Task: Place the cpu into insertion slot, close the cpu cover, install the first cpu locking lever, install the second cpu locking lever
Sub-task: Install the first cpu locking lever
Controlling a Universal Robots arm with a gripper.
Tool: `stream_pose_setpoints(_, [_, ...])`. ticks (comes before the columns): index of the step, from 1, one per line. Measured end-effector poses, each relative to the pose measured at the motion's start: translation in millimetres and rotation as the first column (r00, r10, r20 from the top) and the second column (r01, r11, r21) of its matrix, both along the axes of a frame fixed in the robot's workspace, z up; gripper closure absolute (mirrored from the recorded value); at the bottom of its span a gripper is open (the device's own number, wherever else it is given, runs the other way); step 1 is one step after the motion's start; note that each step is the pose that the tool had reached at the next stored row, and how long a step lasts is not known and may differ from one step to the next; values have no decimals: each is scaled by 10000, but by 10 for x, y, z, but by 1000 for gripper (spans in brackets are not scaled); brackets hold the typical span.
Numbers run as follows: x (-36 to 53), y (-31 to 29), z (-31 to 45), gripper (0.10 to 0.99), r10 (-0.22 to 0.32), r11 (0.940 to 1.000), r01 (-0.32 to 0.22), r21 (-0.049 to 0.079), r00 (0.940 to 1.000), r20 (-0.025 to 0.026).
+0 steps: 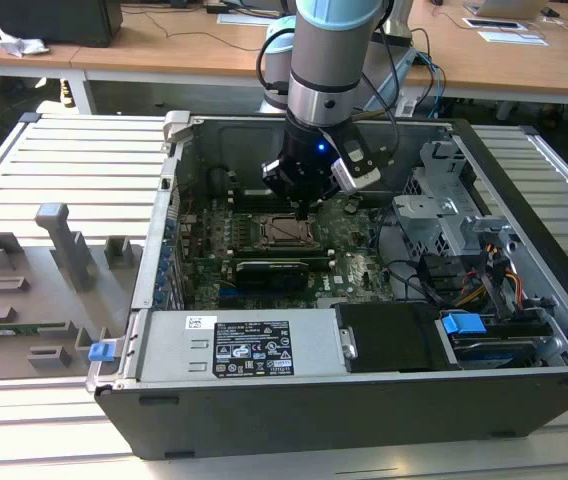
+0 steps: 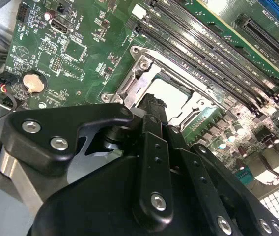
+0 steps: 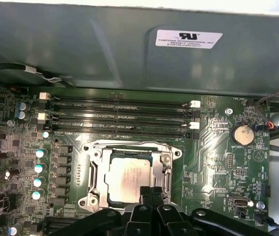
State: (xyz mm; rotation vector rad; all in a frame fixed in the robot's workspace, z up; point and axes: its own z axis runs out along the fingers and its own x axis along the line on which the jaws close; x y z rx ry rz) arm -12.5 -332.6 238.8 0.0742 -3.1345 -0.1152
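We see the arm reaching down into an open computer case (image 1: 524,400), its gripper (image 1: 304,203) hanging just over the motherboard (image 1: 349,245) near the case's far wall in the exterior view. The cpu (image 3: 129,179) sits in the insertion slot (image 3: 96,169), its silver top showing through the window of the cpu cover (image 3: 129,146), which lies flat around it. In both wrist views the black fingers (image 3: 151,193) stand side by side, pressed together with no gap between them, tips at the edge of the chip; whether they touch it we cannot tell, as the linkage hides the contact. They pinch nothing that we can see. The memory slots (image 3: 120,115) run in parallel beside the socket, and a round coin battery (image 3: 242,133) sits apart from it on the green board.
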Motion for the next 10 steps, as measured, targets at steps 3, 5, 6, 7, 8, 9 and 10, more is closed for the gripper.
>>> stream_pose_setpoints(3, [0, 0, 26, 980, 0, 10000, 0, -5, 10000, 0])
stream_pose_setpoints(5, [0, 0, 46, 980, 0, 10000, 0, -7, 10000, 0])
stream_pose_setpoints(6, [0, 0, 52, 980, 0, 10000, 0, -7, 10000, 1])
stream_pose_setpoints(7, [0, 0, 57, 980, 0, 10000, 0, -7, 10000, 0])
stream_pose_setpoints(8, [0, 0, 65, 980, 0, 10000, 0, -8, 10000, 0])
stream_pose_setpoints(9, [0, 0, 72, 980, -1, 10000, 1, -9, 10000, 0])
stream_pose_setpoints(10, [0, 0, 75, 980, 0, 10000, 0, -9, 10000, 0])
